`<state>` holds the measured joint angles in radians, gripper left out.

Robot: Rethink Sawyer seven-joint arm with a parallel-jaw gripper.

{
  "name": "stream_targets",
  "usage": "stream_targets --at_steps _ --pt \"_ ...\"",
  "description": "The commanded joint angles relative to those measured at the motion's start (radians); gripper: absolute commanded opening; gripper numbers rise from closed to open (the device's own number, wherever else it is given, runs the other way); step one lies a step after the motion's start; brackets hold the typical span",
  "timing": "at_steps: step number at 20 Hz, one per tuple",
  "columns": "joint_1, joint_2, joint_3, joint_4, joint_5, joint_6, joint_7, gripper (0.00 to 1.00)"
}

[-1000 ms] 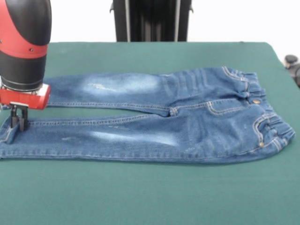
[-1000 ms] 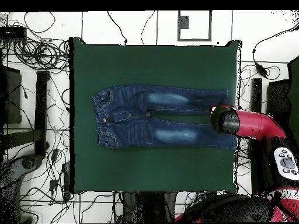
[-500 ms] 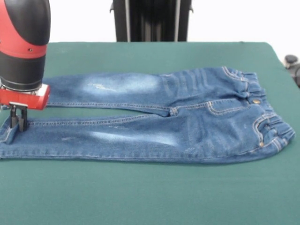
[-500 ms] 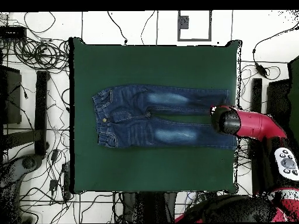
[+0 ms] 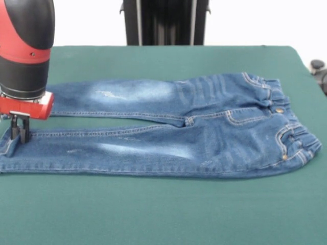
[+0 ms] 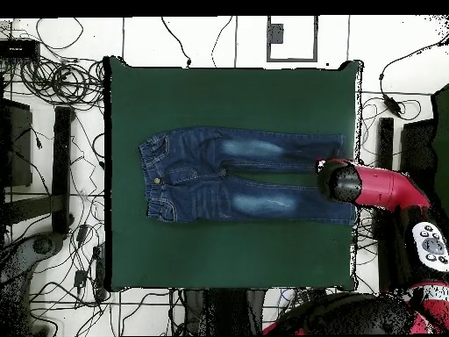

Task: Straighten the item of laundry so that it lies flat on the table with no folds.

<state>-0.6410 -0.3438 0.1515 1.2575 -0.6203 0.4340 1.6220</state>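
Note:
The small blue denim jeans (image 5: 179, 132) lie spread lengthwise on the dark green table (image 5: 153, 209), waistband at the right, both legs running left and looking flat. My gripper (image 5: 19, 137) stands upright at the left end of the near leg. Its two black fingers are close together, with their tips down on the cuff. In the overhead view the jeans (image 6: 237, 175) lie mid-table with the waistband at the left. There my arm's wrist (image 6: 338, 182) covers the leg ends at the right and hides the fingers.
The robot's black pedestal (image 5: 164, 21) stands behind the table's far edge. Cables and stands (image 6: 53, 132) lie on the floor around the table. The jeans' cuffs lie near the table's edge (image 6: 356, 175) on my arm's side.

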Motion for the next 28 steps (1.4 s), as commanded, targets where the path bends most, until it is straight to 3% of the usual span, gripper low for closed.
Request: stream_targets --at_steps 1,13,28 --pt "-0.014 0.116 0.093 -0.043 -0.012 -0.017 -0.037 0.00" --pt "-0.058 0.110 0.148 -0.090 -0.017 0.057 -0.150 0.00" --pt "-0.047 0.107 0.147 -0.056 -0.015 0.040 -0.085 0.00"
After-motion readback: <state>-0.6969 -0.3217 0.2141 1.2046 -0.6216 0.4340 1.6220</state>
